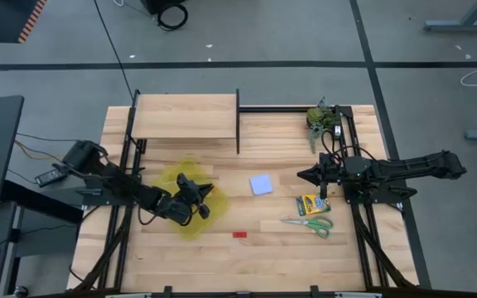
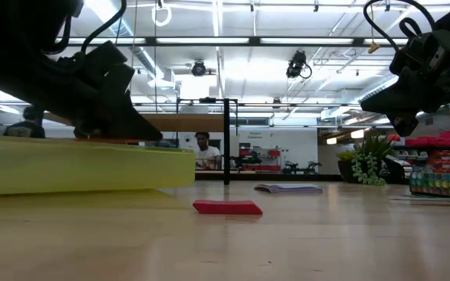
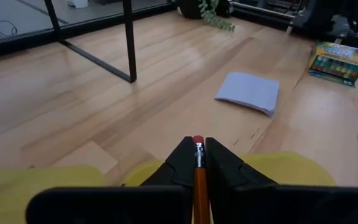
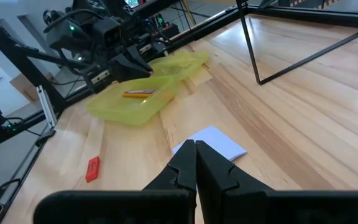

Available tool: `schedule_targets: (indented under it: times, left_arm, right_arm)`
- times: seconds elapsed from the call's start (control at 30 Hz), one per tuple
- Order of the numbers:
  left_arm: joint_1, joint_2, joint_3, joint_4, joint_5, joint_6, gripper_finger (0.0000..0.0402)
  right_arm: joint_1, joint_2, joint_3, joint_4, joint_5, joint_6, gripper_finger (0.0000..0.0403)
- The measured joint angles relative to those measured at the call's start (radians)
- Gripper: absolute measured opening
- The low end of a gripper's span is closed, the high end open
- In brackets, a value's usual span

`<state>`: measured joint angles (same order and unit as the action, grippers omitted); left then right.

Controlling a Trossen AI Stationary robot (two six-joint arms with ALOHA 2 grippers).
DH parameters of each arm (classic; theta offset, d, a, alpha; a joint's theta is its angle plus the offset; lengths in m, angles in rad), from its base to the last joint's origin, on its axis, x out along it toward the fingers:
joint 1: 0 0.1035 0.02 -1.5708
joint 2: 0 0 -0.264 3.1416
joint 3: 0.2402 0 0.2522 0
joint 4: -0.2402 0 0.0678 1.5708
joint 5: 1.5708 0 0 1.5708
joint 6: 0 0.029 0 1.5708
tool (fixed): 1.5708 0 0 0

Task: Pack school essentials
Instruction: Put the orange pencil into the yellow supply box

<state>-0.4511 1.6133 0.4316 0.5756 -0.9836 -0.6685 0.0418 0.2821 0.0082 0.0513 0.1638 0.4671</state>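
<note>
Overhead view of the wooden tabletop [image 1: 222, 248]. The left tool [image 1: 195, 199] sits left of centre, over the yellow translucent pouch [image 1: 190, 225]. In the left wrist view its fingers [image 3: 180, 163] are closed on an orange pencil [image 3: 199, 180], whose red eraser tip shows between the fingertips, with the pouch's yellow edge just beyond. In the right wrist view a further pencil [image 4: 138, 93] lies inside the pouch, directly beneath the left tool.

The right tool [image 1: 310, 175] sits right of centre, raised above the tabletop; its fingers [image 4: 185, 165] are pressed together and hold nothing. The pale blue note pad [image 1: 261, 184] lies flat near the centre of the frame, between the two tools and nearer the right one; in the right wrist view it appears just past the closed fingertips. The crayon box [image 1: 308, 204] lies just below the right tool in the overhead view, and the green-handled scissors [image 1: 313, 223] lie immediately below the box. The red eraser [image 1: 239, 234] lies alone at lower centre, to the lower right of the pouch and apart from both tools; in the low view it rests flat on the tabletop in the foreground.

A leafy green clump [image 1: 323, 118] stands in the upper right, and a raised wooden shelf [image 1: 185, 116] occupies the upper left.
</note>
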Motion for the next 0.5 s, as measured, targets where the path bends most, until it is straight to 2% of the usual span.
schedule_targets:
  times: [0.5]
  left_arm:
    - [0.0, 0.005, 0.0, -0.004, 0.0, -0.002, 0.002]
  right_arm:
    - [0.0, 0.0, 0.0, 0.0, 0.0, 0.0, 0.001]
